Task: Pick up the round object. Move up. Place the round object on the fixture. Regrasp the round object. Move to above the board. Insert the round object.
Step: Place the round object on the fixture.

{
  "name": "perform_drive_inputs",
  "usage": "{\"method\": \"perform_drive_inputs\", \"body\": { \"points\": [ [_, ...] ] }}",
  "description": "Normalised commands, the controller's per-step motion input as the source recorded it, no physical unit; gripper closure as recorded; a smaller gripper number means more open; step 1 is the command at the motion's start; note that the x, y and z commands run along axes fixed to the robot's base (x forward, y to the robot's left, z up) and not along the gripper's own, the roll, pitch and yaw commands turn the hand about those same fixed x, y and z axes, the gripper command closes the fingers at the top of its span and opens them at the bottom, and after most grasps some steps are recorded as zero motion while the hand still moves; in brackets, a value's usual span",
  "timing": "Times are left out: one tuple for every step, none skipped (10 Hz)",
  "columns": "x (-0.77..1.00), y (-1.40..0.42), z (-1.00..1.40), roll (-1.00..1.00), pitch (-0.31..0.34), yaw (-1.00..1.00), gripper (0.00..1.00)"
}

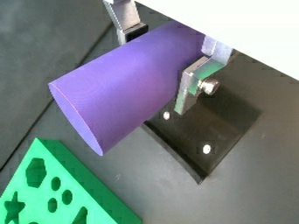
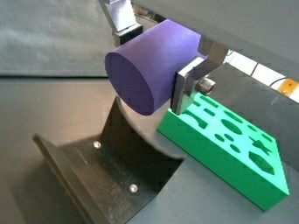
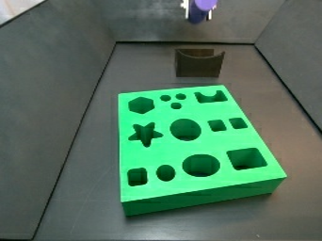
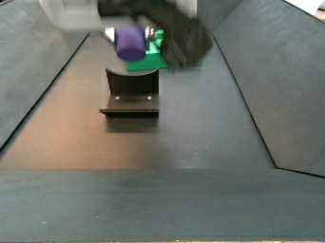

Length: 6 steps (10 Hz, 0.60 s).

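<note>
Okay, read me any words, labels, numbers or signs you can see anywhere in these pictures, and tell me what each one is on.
None: no readable text in any view.
Purple cylinder, held in the pincer above the fixture: plain, unmarked.
Green board: only cut-out shapes, no lettering.
Fixture: bare, just screws in a wrist view.
Small orange patch past the board in a wrist view: too small to tell whether it is a label.
</note>
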Motion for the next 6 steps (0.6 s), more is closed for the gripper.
{"method": "perform_drive_inputs", "body": {
  "points": [
    [0.13,0.08,-1.0,-1.0,0.056,-0.13,1.0],
    [0.14,0.09,-1.0,-0.95,0.058,-0.13,1.0],
    [0.15,0.1,-1.0,-0.73,0.049,-0.12,1.0],
    [0.16,0.1,-1.0,-0.62,0.044,-0.12,1.0],
    [0.17,0.11,-1.0,-0.4,0.046,-0.11,1.0],
    [0.18,0.11,-1.0,-0.27,0.043,-0.1,1.0]
  ]
}}
